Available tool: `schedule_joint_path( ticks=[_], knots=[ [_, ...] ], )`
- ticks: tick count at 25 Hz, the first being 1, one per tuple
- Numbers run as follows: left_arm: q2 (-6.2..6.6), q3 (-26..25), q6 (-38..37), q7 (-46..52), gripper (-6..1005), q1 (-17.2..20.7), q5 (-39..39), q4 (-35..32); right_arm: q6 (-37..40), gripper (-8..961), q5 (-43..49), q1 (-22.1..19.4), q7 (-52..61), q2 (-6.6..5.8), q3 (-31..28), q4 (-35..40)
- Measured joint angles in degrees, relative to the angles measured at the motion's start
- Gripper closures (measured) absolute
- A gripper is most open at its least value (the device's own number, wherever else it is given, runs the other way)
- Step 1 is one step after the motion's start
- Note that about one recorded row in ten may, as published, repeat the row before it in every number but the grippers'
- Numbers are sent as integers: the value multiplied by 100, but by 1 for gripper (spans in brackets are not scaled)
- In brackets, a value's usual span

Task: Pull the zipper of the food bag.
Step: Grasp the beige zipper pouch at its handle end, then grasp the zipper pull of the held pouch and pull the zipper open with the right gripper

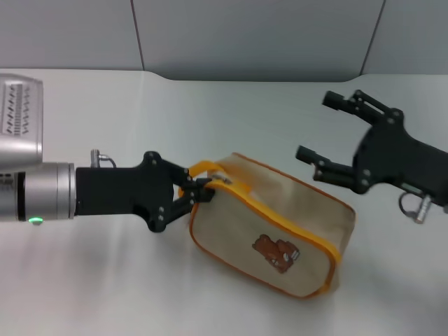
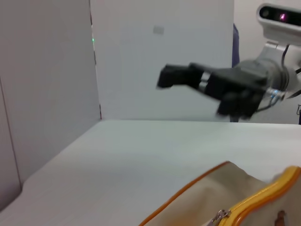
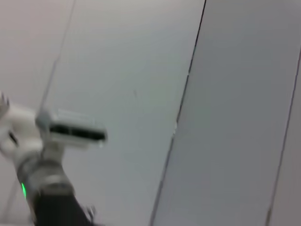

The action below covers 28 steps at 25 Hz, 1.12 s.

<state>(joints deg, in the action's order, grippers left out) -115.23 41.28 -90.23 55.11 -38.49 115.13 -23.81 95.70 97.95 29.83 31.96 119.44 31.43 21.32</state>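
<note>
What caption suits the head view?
Left end effector grips the food bag at its zipper end; right end effector hovers open.

We see a white table (image 1: 210, 112) spreading out below and beyond the jaws. Grey wall panels (image 1: 252, 35) with dark seams stand behind it.

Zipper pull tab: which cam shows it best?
Left wrist view: the zipper with its silver pull tab sits close up. Head view shows the zipper band, but the left claw covers that end. Right wrist view shows none.
</note>
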Motion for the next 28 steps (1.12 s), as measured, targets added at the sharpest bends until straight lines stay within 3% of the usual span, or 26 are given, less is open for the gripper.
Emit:
schedule_joint_path(
  ticks=[7, 12, 14, 26, 28],
  knots=[
    [12, -9, -212, 24, 929, -26, 1, -254, -122, 165, 16, 82, -762, 11, 97, -44],
    [161, -73, -692, 126, 930, -192, -7, -462, -73, 168, 11, 70, -1759, 32, 428, -102],
    [166, -78, -734, 144, 933, -252, -8, -481, -110, 170, -2, 95, -2126, 39, 511, -197],
    [101, -57, -787, 150, 937, -416, -10, -502, -413, 371, -66, 464, -3506, 50, 526, -1007],
    [99, -56, -790, 150, 937, -418, -10, -502, -424, 477, -60, 484, -3599, 50, 527, -1071]
  ],
)
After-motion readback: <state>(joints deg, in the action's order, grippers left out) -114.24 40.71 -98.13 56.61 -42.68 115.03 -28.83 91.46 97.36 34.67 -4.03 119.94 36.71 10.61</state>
